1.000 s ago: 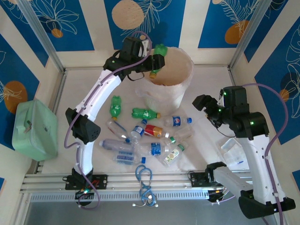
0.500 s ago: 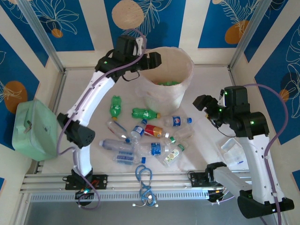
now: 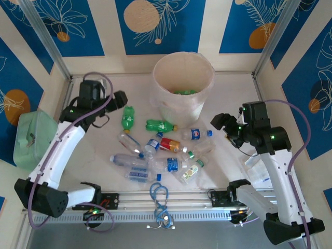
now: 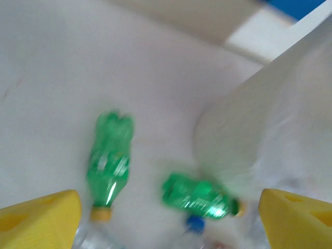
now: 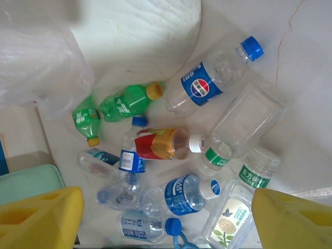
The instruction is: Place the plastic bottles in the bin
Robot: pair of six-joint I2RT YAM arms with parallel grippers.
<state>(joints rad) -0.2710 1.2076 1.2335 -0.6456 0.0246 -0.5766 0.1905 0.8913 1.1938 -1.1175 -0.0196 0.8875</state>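
While left fingers (image 4: 39,215) and right fingers (image 5: 295,218) gape empty, bottles (image 3: 169,144) litter the white table (image 3: 233,93) between blue-patterned walls (image 3: 67,21).

The place reads as a robotics lab test cell. A white counter (image 3: 228,88) is boxed in by printed wall panels (image 3: 161,26) set in aluminium posts (image 3: 45,39). A left arm (image 3: 62,145) and a right arm (image 3: 277,166) are bolted to an aluminium rail (image 3: 192,197) along the counter's near edge. Plastic bottles (image 3: 169,144) are strewn mid-counter, with a lined bin (image 3: 207,78) behind them.
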